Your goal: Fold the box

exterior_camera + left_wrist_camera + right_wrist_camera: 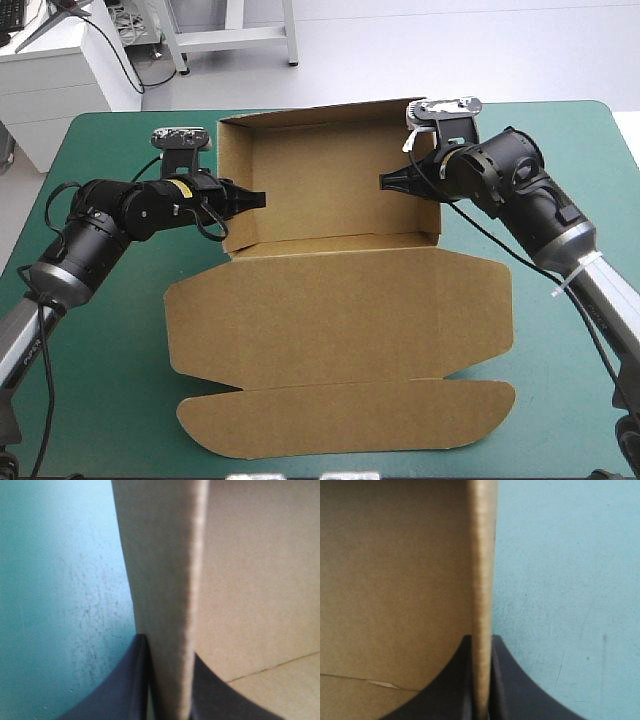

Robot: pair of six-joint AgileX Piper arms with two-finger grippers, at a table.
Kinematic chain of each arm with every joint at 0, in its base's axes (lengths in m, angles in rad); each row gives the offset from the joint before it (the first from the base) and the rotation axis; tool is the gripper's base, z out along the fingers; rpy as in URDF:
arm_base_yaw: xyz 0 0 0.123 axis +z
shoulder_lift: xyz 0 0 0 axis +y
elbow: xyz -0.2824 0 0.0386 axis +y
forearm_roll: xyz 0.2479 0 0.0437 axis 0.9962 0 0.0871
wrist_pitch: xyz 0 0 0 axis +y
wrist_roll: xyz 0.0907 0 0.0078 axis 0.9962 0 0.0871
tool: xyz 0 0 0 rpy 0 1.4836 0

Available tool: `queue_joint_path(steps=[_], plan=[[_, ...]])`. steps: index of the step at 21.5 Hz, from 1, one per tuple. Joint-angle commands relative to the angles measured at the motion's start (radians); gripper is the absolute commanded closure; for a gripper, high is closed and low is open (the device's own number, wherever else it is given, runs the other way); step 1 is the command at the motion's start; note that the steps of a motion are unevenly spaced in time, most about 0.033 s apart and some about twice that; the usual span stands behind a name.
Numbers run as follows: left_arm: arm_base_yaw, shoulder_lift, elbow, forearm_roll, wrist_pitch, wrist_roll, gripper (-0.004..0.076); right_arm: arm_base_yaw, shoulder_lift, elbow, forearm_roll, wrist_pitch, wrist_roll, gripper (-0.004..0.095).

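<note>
Brown box point(340, 290): left claw point(260, 199), right claw point(384, 182) clamped on its upright sides, ends cropped.

Box: the box point(330, 290) is held above the desk point(110, 400), midway between the left and right edges.
Tray: the tray point(320, 180) sits toward the far edge, its walls upright.
Lid: the lid point(340, 310) slopes down, joined to the tray's near wall and reaching toward the near edge.
Left hand: the left hand point(255, 199) is at the tray's left wall point(165, 605), which is pinched between its two fingers.
Right hand: the right hand point(385, 182) is at the right wall point(482, 580), which is pinched likewise.
Hands: they face each other across the tray, apart.
</note>
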Motion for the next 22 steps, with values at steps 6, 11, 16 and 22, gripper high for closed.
queue_joint_path(steps=[6,11,16,22], plan=[[-0.009,-0.017,-0.065,-0.035,0.011,0.058,0.0732,0.001,-0.037,-0.035,0.008,0.018,-0.013,0.0923],[-0.005,0.165,-0.252,0.046,0.228,0.015,0.0732,-0.001,-0.002,-0.037,0.060,0.056,-0.063,0.0923],[-0.007,0.368,-0.447,0.008,0.406,0.013,0.0732,-0.089,0.108,-0.039,0.139,0.120,-0.111,0.0923],[-0.007,0.473,-0.466,0.011,0.408,-0.040,0.0732,-0.178,0.230,-0.039,0.216,0.111,-0.194,0.0924]])
